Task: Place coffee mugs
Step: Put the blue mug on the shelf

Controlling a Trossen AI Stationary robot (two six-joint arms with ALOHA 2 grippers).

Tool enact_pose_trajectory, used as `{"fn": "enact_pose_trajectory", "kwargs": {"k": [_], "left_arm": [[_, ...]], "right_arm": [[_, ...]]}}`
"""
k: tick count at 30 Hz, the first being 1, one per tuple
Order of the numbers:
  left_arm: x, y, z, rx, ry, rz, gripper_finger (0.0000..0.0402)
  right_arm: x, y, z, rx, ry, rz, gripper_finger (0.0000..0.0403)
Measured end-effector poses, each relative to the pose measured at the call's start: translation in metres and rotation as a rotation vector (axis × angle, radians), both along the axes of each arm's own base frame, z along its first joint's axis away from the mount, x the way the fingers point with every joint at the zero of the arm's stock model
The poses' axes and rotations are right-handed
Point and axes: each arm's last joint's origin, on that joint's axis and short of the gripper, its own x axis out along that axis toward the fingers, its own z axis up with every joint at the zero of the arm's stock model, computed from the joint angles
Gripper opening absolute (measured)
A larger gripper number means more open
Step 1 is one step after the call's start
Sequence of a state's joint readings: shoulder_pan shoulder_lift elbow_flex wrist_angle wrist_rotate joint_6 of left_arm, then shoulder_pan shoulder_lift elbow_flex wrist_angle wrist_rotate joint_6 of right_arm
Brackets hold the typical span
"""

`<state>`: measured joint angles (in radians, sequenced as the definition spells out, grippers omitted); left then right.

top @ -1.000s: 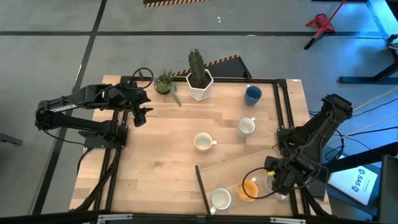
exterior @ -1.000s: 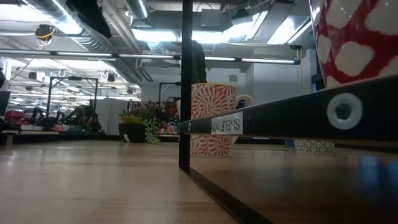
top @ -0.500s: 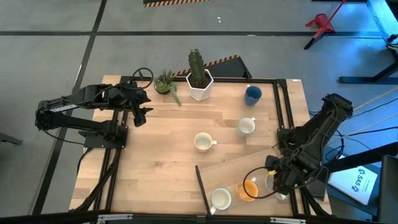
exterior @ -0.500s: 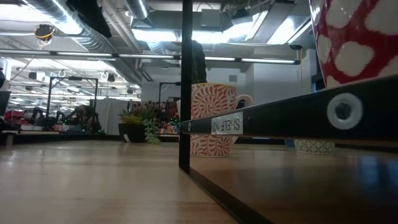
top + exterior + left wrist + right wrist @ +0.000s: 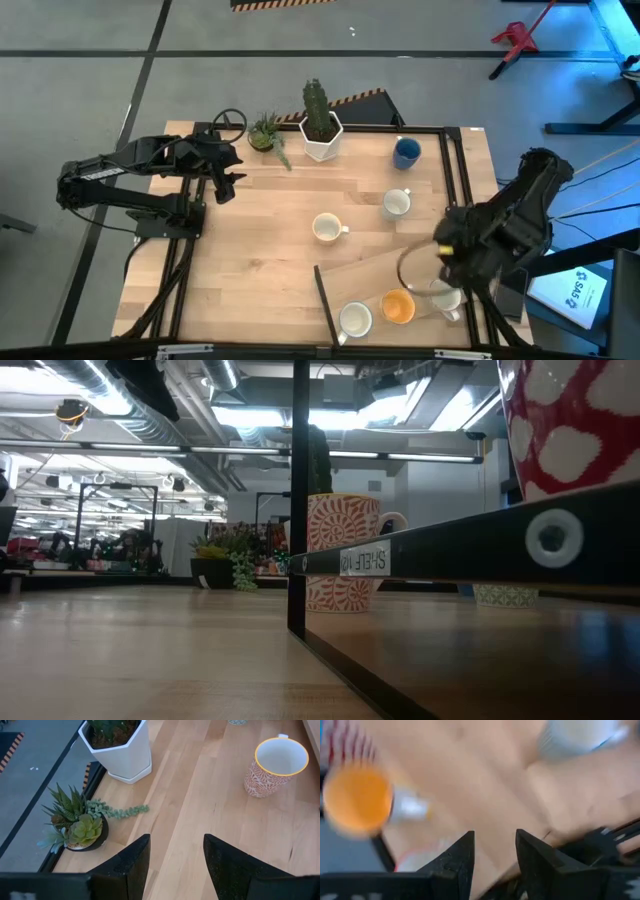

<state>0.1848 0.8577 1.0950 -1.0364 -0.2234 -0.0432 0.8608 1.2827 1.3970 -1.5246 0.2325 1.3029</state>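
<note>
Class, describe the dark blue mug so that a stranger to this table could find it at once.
Start at the white cactus pot on the table's far edge. Look toward the right arm's side: the blue mug stands near that far corner. It is the only dark mug; its nearest neighbour is white inside.

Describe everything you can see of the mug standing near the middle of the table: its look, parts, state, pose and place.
The patterned mug stands upright and alone on the bare wooden table, near its middle. From above it shows a cream inside, apparently empty, and a small handle pointing toward the right arm's side. The left wrist view shows a yellow rim and a white outside covered in an orange-red leafy pattern; it looks ceramic. Nothing touches it but the tabletop, and neither gripper is close.
</note>
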Motion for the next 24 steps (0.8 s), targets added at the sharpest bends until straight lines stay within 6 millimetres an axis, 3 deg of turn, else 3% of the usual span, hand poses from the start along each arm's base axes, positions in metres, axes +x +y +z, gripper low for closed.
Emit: {"fn": "enact_pose_trajectory", "kwargs": {"k": [6, 14, 20, 24], "left_arm": [[0.0, 0.0, 0.0, -0.005, -0.003, 0.005, 0.0179], [0.0, 0.0, 0.0, -0.051, -0.028, 0.056, 0.0179], [0.0, 0.002, 0.0, -0.065, -0.033, 0.081, 0.0179], [-0.001, 0.002, 0.0, -0.072, -0.034, 0.087, 0.0179]], "right_arm": [[0.032, -0.043, 0.024, -0.12, -0.125, -0.126, 0.0129], [0.067, -0.131, 0.03, -0.301, -0.08, -0.157, 0.0129], [0.083, -0.197, 0.02, -0.401, 0.074, -0.051, 0.0129], [0.099, -0.231, 0.001, -0.356, 0.177, 0.046, 0.0131]]}}
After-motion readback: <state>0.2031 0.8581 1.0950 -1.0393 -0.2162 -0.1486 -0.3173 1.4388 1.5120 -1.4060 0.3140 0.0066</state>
